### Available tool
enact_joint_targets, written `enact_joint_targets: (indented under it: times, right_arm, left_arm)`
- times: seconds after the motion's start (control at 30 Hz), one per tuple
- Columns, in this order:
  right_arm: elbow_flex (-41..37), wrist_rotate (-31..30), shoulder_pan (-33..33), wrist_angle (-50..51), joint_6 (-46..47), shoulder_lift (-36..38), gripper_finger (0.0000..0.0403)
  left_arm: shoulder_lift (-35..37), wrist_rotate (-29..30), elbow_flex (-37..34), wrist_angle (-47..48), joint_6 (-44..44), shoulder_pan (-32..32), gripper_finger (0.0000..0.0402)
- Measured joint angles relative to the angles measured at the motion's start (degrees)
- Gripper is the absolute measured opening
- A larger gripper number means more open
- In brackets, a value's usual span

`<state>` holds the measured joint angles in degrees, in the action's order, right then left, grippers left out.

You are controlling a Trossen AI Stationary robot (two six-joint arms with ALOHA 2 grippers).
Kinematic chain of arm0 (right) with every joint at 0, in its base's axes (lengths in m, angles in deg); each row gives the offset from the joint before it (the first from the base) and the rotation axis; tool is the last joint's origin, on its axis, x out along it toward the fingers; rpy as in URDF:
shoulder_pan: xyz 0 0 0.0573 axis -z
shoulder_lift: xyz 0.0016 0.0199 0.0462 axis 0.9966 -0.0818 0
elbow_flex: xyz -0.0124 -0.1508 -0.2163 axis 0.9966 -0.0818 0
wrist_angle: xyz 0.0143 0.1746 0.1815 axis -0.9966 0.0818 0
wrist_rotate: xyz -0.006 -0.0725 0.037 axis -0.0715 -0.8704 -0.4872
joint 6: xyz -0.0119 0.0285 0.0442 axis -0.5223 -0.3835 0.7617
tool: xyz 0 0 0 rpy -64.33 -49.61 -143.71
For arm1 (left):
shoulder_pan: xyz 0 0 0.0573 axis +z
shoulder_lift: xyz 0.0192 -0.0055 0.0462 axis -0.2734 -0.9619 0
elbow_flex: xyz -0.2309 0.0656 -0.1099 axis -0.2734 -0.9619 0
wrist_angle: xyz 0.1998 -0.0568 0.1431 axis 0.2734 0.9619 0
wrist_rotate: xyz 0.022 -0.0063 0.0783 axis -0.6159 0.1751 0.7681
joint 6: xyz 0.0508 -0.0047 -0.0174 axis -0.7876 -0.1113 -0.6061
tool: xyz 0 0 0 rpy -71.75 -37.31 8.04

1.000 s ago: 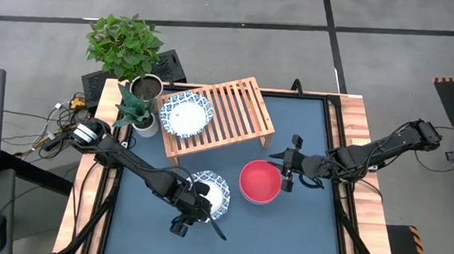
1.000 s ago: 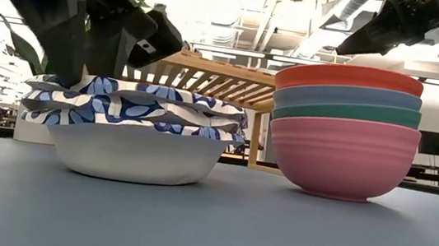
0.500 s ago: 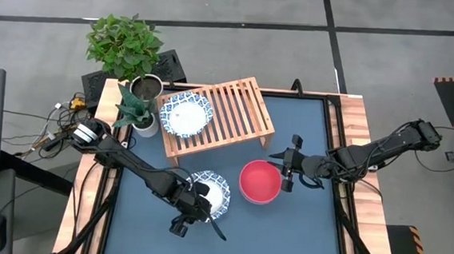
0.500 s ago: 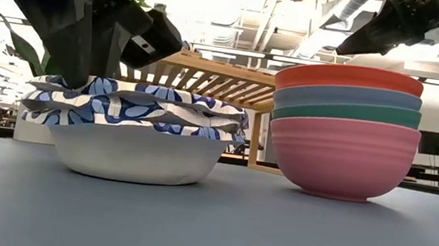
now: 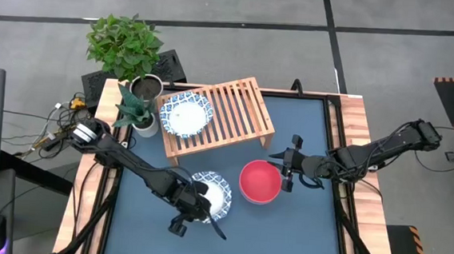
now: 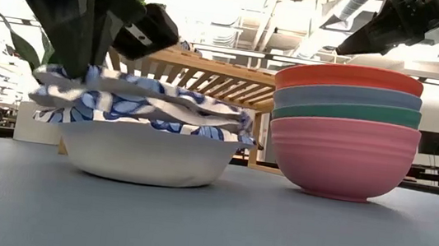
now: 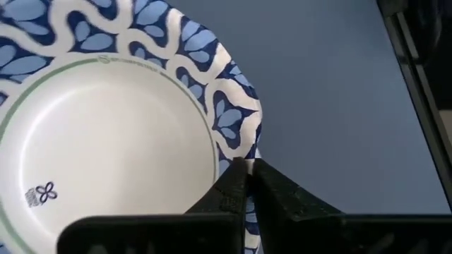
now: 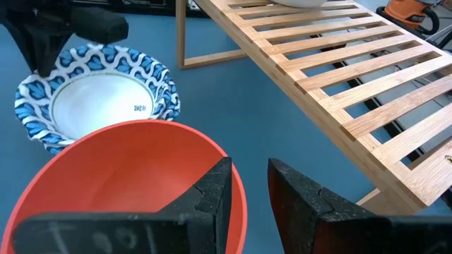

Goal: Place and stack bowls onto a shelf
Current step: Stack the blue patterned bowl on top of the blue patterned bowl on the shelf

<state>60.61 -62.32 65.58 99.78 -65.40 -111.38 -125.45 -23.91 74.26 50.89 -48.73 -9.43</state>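
Note:
A stack of white bowls with blue patterned rims (image 5: 210, 191) stands on the blue table near its front. My left gripper (image 7: 248, 169) is shut on the top bowl (image 6: 143, 102), which is tilted. To the right stands a stack of plain bowls (image 6: 345, 129): pink at the bottom, then teal, blue and red (image 5: 260, 182). My right gripper (image 5: 288, 175) hovers open just above and beside that stack's right rim, touching nothing. One more patterned bowl (image 5: 185, 114) sits on the left end of the wooden slatted shelf (image 5: 240, 112). My left gripper pinches the top patterned bowl's rim (image 7: 244, 144) on its near side, one finger over the inner face and one on the outer. The fingers slant down from the table's far left. The held side is raised; the opposite side (image 6: 231, 128) rests on the bowl beneath.
Two potted plants (image 5: 137, 97) stand at the table's far left corner beside the shelf. The shelf's right half (image 8: 353, 77) is bare slats. Open blue table (image 5: 299, 236) lies along the near right.
My left gripper has shut on the top patterned bowl's rim. That side of the bowl has lifted, so the bowl now tilts, and the stack has slid a little sideways.

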Motion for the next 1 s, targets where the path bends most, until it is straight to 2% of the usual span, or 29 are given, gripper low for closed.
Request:
enact_joint_targets:
  times: [0.2, 0.33, 0.47, 0.8, 0.9, 1.0]
  right_arm:
    - [0.0, 0.0, 0.0, 0.0, 0.0, 0.0, 0.0118]
    - [0.0, 0.0, 0.0, 0.0, 0.0, 0.0, 0.0118]
    - [0.0, 0.0, 0.0, 0.0, -0.3, 0.0, 0.0118]
    - [0.0, 0.0, 0.0, 0.0, -0.4, 0.0, 0.0118]
    - [0.0, 0.0, 0.0, 0.0, -0.4, 0.0, 0.0118]
    - [0.0, 0.0, 0.0, 0.0, -0.4, 0.0, 0.0118]
  left_arm:
    - [0.0, 2.3, 4.9, 6.9, 0.2, 0.0, 0.0000]
    - [0.0, 1.7, 8.7, 8.2, 0.3, -0.3, 0.0000]
    - [0.0, 1.4, 13.2, 14.7, 0.3, -0.8, 0.0000]
    - [0.0, 1.4, 30.3, 28.6, 0.2, -1.8, 0.0000]
    - [0.0, 4.2, 36.4, 34.1, -0.3, -2.0, 0.0000]
    - [0.1, 9.7, 42.1, 39.6, -1.8, -2.3, 0.0000]
